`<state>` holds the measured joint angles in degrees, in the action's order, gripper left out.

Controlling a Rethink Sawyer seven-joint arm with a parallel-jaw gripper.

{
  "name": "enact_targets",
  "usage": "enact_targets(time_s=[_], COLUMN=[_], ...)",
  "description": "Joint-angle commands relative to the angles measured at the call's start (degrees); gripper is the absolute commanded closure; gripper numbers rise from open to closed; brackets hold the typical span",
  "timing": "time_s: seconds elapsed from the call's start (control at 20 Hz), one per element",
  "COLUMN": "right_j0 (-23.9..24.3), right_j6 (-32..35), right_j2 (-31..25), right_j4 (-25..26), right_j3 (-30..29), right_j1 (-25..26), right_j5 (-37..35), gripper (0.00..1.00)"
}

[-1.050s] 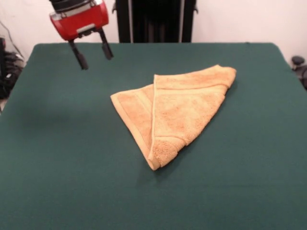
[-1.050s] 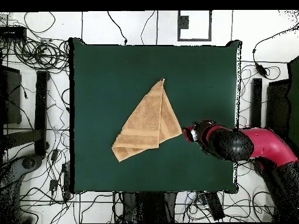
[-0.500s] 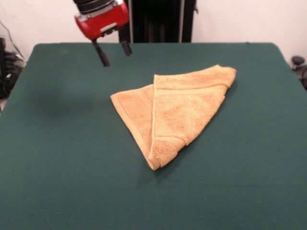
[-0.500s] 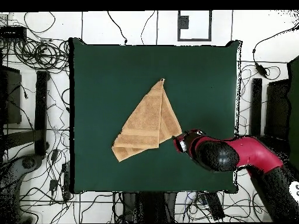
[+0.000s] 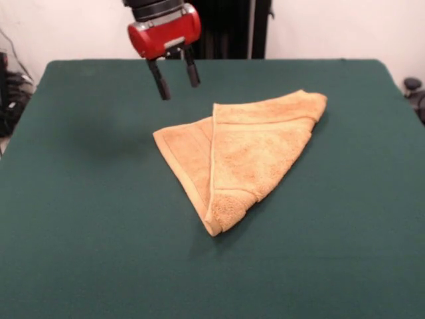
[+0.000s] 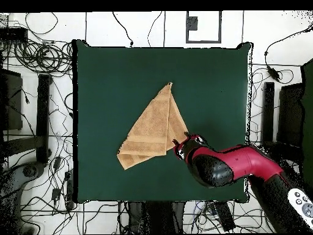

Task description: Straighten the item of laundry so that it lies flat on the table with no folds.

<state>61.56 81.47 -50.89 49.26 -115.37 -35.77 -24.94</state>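
Observation:
The orange-tan towel (image 5: 246, 153) lies folded into a rough triangle in the middle of the dark green table (image 5: 86, 219), one flap lying over the other along a straight crease. In the overhead view the towel (image 6: 156, 127) points toward the table's (image 6: 208, 79) near edge. My gripper (image 5: 177, 78) hangs open above the table, just beyond the towel's left corner, with nothing between its two black fingers. From overhead, my gripper (image 6: 181, 139) sits right beside the towel's right-hand corner.
Cables and stands (image 6: 36, 110) crowd the floor around the table. A dark post (image 5: 212, 30) rises behind the table's far edge, and dark equipment (image 5: 13, 93) sits off the left side.
My gripper has travelled across the table toward the towel and dropped a little lower, ending close to the towel's corner. The towel has not moved.

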Motion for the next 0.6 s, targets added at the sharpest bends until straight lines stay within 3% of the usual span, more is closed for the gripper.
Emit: enact_targets(time_s=[0.05,0.4,0.6], right_j0=[-6.36,-9.16,-9.53], right_j6=[10.41,10.94,11.71], right_j2=[7.37,11.03,11.76], right_j4=[3.67,1.37,-3.04], right_j3=[-2.77,-3.05,-3.66], right_j1=[-0.21,1.43,5.57], right_j5=[6.91,10.77,10.56], gripper=[0.00,0.00,0.00])
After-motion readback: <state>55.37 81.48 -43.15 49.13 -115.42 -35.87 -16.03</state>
